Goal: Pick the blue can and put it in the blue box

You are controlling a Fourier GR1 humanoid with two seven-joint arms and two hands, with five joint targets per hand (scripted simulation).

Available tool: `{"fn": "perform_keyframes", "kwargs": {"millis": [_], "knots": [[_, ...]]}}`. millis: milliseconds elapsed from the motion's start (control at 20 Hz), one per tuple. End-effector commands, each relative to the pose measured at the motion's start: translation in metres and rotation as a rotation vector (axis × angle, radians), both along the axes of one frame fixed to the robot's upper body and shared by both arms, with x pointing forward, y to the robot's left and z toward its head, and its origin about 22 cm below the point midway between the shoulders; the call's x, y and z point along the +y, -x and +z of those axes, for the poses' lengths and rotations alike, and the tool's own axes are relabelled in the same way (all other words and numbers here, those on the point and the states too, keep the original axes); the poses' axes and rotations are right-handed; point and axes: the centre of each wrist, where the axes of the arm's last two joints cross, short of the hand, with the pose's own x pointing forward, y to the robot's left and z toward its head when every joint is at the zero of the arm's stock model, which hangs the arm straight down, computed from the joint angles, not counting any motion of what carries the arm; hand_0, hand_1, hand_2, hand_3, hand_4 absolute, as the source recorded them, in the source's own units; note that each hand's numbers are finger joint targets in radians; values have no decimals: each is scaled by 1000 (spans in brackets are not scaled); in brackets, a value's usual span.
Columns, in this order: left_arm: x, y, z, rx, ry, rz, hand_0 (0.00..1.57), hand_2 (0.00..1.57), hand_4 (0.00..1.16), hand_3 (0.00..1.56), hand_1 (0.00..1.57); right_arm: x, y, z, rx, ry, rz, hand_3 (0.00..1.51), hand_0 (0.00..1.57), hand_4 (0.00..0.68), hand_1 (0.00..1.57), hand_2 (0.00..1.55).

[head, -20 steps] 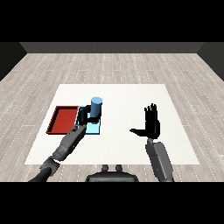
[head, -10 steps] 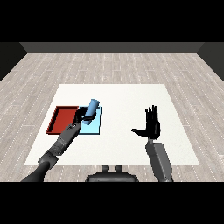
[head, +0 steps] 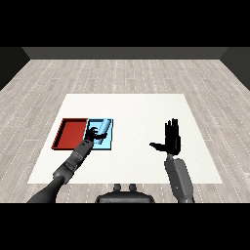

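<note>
Blue cylindrical can (head: 102,128), tilted with its top leaning up-right, sits over the light blue tray (head: 110,137) in the left hand's (head: 92,135) curled fingers; right hand (head: 171,140) spread wide.

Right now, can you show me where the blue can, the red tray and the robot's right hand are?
blue can (head: 102,128), head view, on the middle of its tilted side.
red tray (head: 71,134), head view, on its bare floor.
right hand (head: 171,141), head view, on its palm.
</note>
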Motion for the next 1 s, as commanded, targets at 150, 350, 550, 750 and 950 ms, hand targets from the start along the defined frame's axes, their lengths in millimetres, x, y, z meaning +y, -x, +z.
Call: {"fn": "perform_keyframes", "kwargs": {"millis": [150, 350, 550, 750, 950], "knots": [[9, 2, -5, 64, 96, 124, 1170, 1021, 686, 0, 1170, -14, -7, -5, 20, 8, 3, 0, 0, 0, 0, 0], [16, 6, -9, 109, 43, 65, 0, 0, 0, 0, 0, -8, 5, -10, -9, -1, -23, 0, 0, 0, 0, 0], [27, -7, 8, 106, 33, 62, 0, 0, 0, 0, 0, 3, -6, 14, -24, 2, 2, 0, 0, 0, 0, 0], [3, -6, 5, -113, 49, 102, 0, 0, 0, 0, 0, -5, -5, -12, -6, 3, -12, 0, 0, 0, 0, 0], [17, -22, 29, -305, 153, -16, 0, 0, 0, 0, 0, -3, 2, -4, -25, 61, 39, 0, 0, 0, 0, 0]]}}
